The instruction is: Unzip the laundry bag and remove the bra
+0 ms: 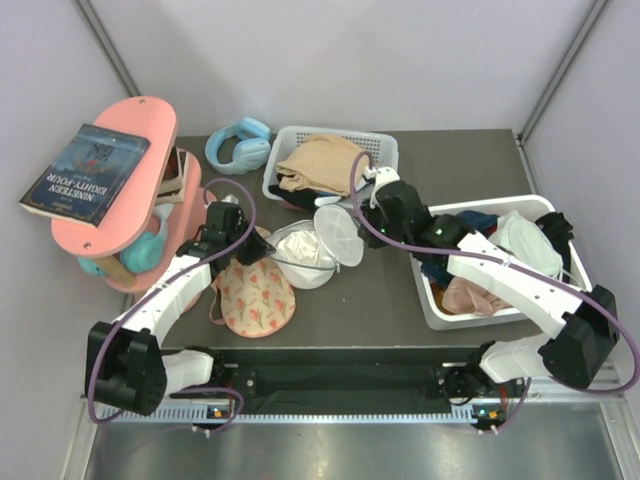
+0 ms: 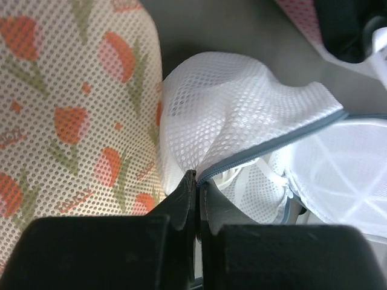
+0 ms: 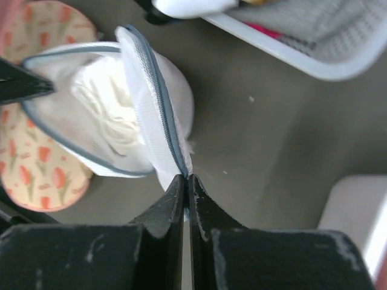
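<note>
Now | left gripper (image 2: 196, 181) pinches laundry bag (image 1: 300, 255) rim | right gripper (image 3: 186, 180) likewise (seemingly flap edge) | bra (image 1: 255, 295) inside

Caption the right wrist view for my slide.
Right gripper shut on the zip rim of the unzipped bag, with the white bra still inside it.

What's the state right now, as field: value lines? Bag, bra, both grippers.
laundry bag: unzipped, flap standing open, white bra inside
bra: still in the bag
left gripper: shut on the bag's zip rim
right gripper: shut on the flap's edge
</note>
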Tool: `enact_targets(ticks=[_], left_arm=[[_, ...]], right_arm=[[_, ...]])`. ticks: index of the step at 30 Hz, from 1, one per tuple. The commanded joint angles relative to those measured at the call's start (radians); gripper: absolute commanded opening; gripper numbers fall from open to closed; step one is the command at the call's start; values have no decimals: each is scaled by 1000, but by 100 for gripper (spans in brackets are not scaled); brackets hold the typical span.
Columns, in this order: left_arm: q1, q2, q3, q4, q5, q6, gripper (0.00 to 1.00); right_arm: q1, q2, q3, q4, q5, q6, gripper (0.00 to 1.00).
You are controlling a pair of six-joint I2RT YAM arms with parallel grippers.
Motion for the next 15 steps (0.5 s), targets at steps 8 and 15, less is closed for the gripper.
enact_targets(ticks=[8,15], left_arm=[[-3,34,14,62,24,-1,0],[-5,59,18,83,55,10,0]], right_arm=[[-90,-51,-52,-136,143,92,0],[-98,-39,20,-211,174,69,54]])
